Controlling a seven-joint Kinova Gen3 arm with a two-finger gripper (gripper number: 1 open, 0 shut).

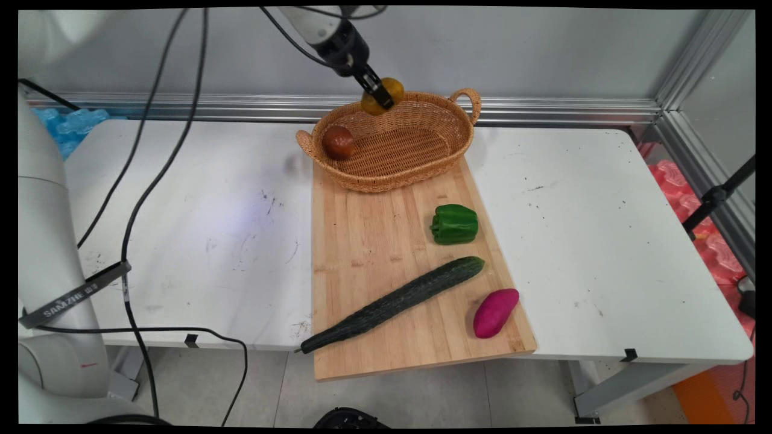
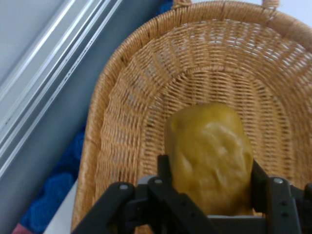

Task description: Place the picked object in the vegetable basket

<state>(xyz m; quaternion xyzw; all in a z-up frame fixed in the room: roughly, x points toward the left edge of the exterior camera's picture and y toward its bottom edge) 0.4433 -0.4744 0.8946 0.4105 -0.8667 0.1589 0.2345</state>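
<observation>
My gripper point(image 1: 381, 96) hangs over the far rim of a wicker basket point(image 1: 416, 163) and is shut on a yellow potato point(image 1: 391, 88). In the hand view the potato point(image 2: 210, 156) sits between the two black fingers point(image 2: 163, 168), with the basket's woven floor point(image 2: 219, 83) below it. A dark red tomato point(image 1: 338, 142) lies inside the basket at its left end. The basket stands on the far end of a wooden cutting board point(image 1: 374, 241).
On the board lie a green bell pepper point(image 1: 454, 223), a long dark cucumber point(image 1: 395, 301) running diagonally, and a purple sweet potato point(image 1: 495, 312) near the front right corner. Black cables point(image 1: 136, 211) hang over the table's left part. An aluminium rail point(image 1: 543, 111) lines the back.
</observation>
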